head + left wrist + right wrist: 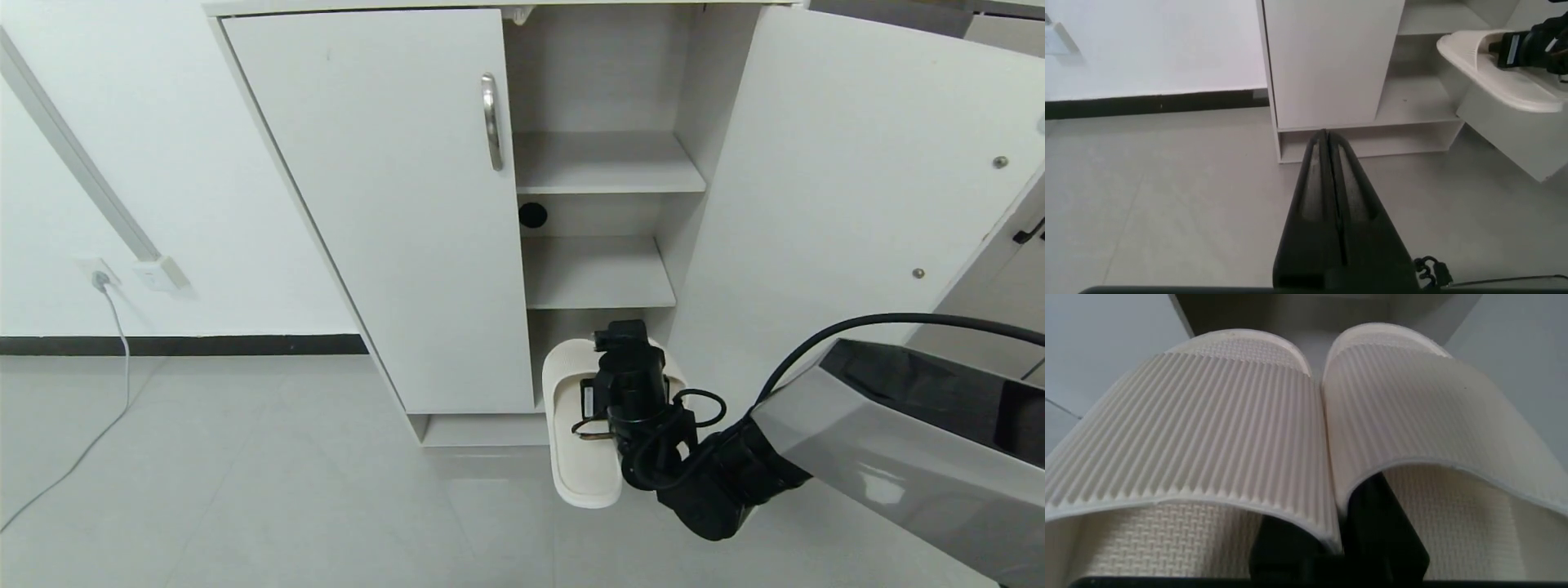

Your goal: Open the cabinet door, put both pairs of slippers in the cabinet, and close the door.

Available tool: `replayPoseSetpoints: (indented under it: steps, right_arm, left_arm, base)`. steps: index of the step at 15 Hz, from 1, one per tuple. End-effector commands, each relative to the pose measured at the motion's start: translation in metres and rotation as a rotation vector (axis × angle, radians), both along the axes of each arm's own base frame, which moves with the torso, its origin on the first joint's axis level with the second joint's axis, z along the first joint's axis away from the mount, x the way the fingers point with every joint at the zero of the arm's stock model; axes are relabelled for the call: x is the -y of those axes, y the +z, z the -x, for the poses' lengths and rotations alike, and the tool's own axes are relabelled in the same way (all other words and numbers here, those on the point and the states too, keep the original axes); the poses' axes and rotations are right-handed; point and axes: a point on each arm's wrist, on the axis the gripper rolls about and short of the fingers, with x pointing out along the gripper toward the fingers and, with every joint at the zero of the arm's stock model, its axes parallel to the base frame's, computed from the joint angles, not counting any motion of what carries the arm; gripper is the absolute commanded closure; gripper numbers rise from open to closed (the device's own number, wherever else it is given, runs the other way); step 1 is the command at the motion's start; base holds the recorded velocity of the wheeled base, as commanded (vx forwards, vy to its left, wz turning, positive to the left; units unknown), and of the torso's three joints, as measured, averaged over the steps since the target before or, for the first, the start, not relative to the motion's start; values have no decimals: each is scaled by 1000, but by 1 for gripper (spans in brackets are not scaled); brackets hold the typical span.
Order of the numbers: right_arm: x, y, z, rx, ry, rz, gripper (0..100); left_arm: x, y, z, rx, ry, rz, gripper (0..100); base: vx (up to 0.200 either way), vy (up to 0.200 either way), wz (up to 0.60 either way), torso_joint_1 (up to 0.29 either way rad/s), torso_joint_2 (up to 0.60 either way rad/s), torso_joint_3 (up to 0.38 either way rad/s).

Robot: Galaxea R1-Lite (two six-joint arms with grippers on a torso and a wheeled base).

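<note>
Slippers [575, 469] pinched as a pair by right claw [1339, 539], toes near bottom shelf [1413, 102]. Could bump its edge and fall out. Left claw [1327, 163] pressed together.

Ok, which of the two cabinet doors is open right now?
The right door, swung out wide so the shelves show. The left door, with the metal handle, sits shut.
</note>
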Motion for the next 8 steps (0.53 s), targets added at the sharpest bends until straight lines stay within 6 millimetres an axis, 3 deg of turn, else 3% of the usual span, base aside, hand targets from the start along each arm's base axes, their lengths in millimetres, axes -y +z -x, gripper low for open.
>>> replayPoseSetpoints:
  steps: [1, 4, 8]
  right_arm:
    - [2, -5, 1, 19, -4, 30, 100]
    - [10, 4, 5, 207, -4, 78, 100]
    - [8, 2, 0, 241, -8, 65, 100]
  left_arm:
    - [0, 0, 0, -1, 1, 0, 100]
    - [0, 0, 0, -1, -1, 0, 100]
    - [0, 0, 0, -1, 1, 0, 100]
  base:
    - [0, 0, 0, 2, 2, -198]
    - [0, 0, 0, 4, 2, -196]
    - [0, 0, 0, 5, 1, -98]
